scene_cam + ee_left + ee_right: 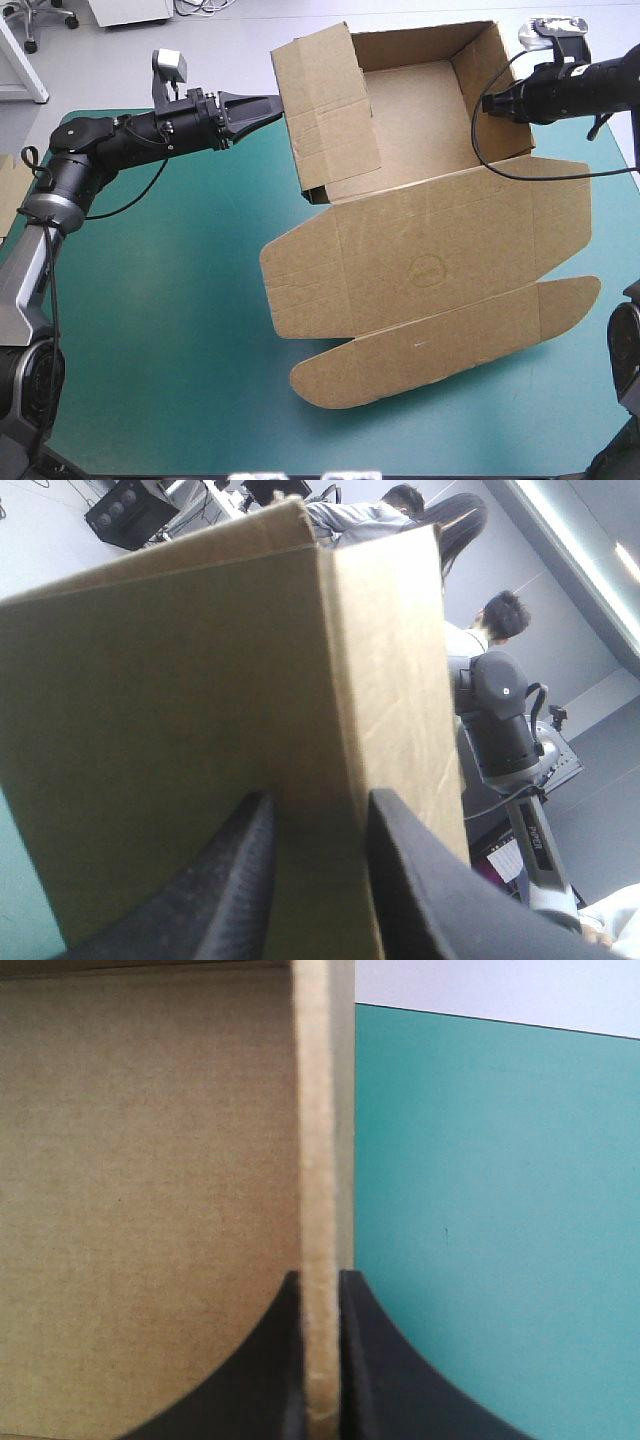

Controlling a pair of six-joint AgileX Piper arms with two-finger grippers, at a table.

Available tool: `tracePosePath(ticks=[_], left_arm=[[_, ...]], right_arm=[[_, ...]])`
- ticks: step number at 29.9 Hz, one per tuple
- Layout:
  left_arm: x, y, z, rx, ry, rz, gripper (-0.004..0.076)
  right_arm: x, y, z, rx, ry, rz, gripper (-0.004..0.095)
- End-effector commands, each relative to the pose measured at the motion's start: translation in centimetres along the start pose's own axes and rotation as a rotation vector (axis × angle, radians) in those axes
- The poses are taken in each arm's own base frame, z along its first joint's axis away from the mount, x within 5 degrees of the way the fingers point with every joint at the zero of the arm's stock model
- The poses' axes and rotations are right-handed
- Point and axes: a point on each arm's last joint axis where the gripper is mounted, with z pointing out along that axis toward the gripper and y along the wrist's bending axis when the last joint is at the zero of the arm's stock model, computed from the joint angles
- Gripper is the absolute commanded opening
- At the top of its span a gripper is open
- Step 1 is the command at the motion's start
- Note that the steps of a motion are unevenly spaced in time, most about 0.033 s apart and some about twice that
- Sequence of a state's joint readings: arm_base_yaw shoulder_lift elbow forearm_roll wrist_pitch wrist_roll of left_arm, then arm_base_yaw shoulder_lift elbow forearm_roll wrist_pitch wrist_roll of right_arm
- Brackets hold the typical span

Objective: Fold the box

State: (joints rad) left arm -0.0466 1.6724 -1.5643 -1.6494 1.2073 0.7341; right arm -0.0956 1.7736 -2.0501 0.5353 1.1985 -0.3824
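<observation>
While the brown box (430,265) sits toward the far right of the teal-green cover (150,300), it stands as an open tray with its lid (440,250) spread flat on the near side. The tray end reaches past the table's far edge. Right gripper (320,1275): all but closed, clamped on the tray's right wall (318,1110), the board edge-on between the black fingers. Left gripper (322,798): fingers narrowly parted, tips against the outer face of the raised left wall (330,110), with nothing pinched between them. Both arms hold at the tray's sides, well apart, the left gripper higher than the right. A strip of more board (10,190) shows at the table's left edge.
</observation>
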Motion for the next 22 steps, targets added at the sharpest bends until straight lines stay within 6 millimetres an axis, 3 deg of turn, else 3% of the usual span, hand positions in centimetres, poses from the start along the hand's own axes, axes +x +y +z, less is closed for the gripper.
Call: tracePosePath(ticks=[1, 6, 14, 22], left_arm=[[-0.4, -4.6, -0.3, 0.127, 0.025, 0.06, 0.0289], [-0.1, -4.8, 0.5, 0.098, 0.05, 0.061, 0.0464], [-0.3, -5.7, 1.6, 0.035, 0.049, 0.088, 0.0469], [-0.5, -6.7, 2.1, -0.196, 0.141, 0.18, 0.0469]], right_arm=[[-1.3, 1.5, -2.8, -0.019, -0.128, 0.006, -0.0003], [-1.4, 1.7, -2.8, -0.031, -0.131, 0.021, -0.0003], [-1.1, 2.5, -2.2, -0.026, -0.087, 0.012, -0.0003], [-1.1, 4.7, -1.1, -0.015, -0.062, 0.008, -0.0003]])
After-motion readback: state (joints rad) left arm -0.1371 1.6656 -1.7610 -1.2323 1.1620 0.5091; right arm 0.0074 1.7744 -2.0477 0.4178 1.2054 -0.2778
